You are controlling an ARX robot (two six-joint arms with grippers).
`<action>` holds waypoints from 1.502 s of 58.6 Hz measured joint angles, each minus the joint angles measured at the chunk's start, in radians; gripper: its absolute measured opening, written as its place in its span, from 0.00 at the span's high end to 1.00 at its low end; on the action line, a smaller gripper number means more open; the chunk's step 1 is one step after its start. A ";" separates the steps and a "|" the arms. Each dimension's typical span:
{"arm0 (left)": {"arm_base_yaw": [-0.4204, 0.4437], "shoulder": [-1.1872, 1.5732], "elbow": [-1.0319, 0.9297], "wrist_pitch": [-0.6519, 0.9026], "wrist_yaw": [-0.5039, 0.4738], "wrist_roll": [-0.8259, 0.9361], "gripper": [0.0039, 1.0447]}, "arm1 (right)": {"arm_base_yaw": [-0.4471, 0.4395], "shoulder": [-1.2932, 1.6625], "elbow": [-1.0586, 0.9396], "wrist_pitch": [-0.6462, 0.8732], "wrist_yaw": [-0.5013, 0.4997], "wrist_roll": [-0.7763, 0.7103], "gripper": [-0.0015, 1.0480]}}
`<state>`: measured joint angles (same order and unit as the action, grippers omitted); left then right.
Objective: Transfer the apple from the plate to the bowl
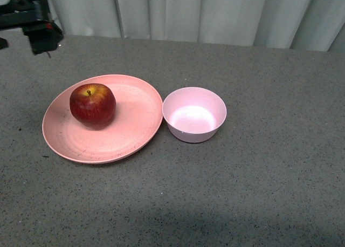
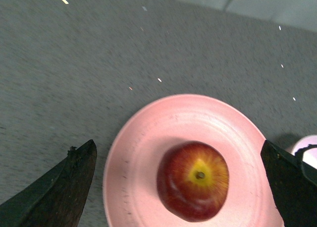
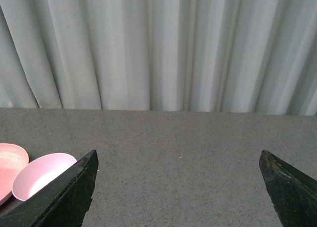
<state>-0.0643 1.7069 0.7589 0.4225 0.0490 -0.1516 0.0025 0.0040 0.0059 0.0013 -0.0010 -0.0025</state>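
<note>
On one plate (image 1: 135, 115) sits one apple (image 1: 92, 105), one bowl (image 1: 186, 134) beside; both pincers (image 2: 177, 145) (image 3: 178, 153) seemingly spread.

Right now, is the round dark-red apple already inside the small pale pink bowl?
No, the dark-red apple rests on the wide salmon-pink plate; the pale pink bowl beside it is empty.
</note>
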 joint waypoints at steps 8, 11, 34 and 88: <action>-0.026 0.111 0.110 -0.090 0.024 -0.003 0.06 | 0.000 0.000 0.000 0.000 0.000 0.000 0.09; -0.032 0.140 0.139 -0.117 0.028 0.002 0.06 | 0.000 0.000 0.000 0.000 0.000 0.000 0.09; -0.049 0.225 0.192 -0.209 0.063 0.057 0.06 | 0.000 0.000 0.000 0.000 0.000 0.000 0.09; -0.090 0.256 0.164 -0.222 0.078 0.095 0.41 | 0.000 0.000 0.000 0.000 0.000 0.000 0.09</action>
<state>-0.1547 1.9629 0.9226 0.2001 0.1268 -0.0570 0.0025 0.0040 0.0059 0.0013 -0.0010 -0.0025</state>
